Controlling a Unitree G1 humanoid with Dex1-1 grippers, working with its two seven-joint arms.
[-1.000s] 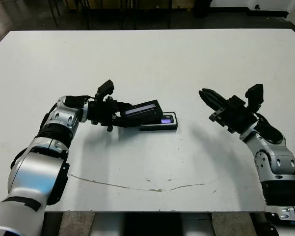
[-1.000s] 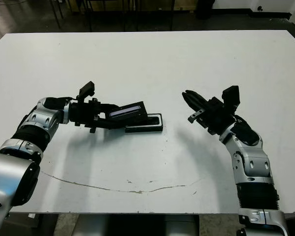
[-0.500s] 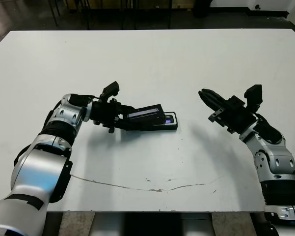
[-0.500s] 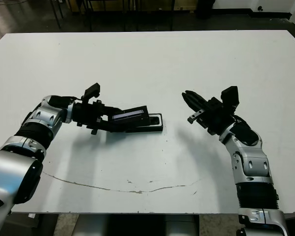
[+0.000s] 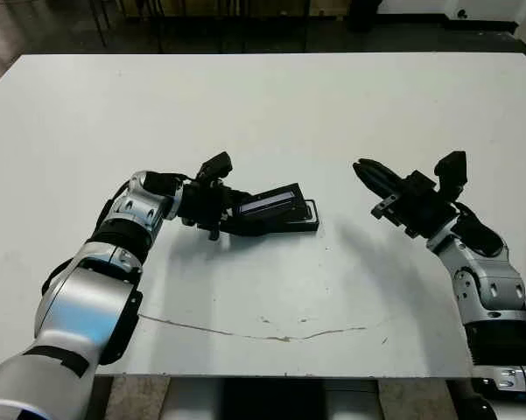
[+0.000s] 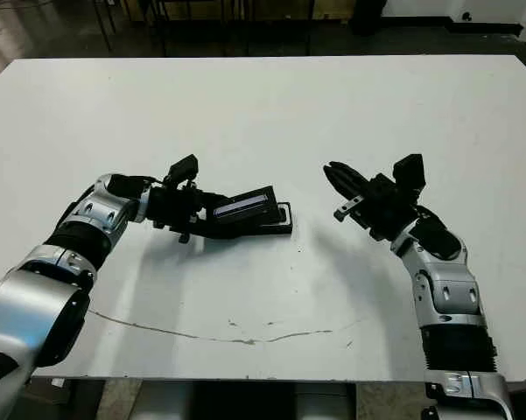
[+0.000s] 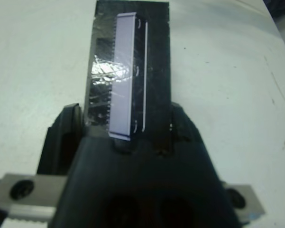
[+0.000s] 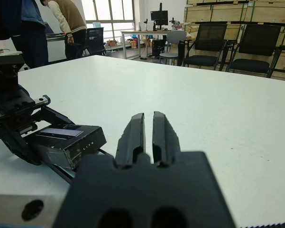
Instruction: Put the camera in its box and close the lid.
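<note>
My left gripper (image 5: 230, 210) is shut on the lid (image 5: 271, 202), a flat black cover with a pale glossy strip. The lid slants over the box (image 5: 310, 217), its far end raised; only the box's right end and front wall show beneath it. The camera is hidden under the lid. In the left wrist view the lid (image 7: 128, 80) runs straight out between the two fingers (image 7: 66, 130). My right gripper (image 5: 368, 171) hovers to the right of the box, apart from it, shut with nothing held. The right wrist view shows its fingers (image 8: 137, 133) pressed close, and the lid (image 8: 68, 137) beyond.
A thin dark scratch (image 5: 263, 331) crosses the white table (image 5: 263, 105) near its front edge. Beyond the table's far side stand people (image 8: 68, 19), desks and black chairs (image 8: 206, 45).
My left gripper has carried the lid to the right and lower over the box. The camera's glowing screen, visible before, is now covered. The right arm has not moved.
</note>
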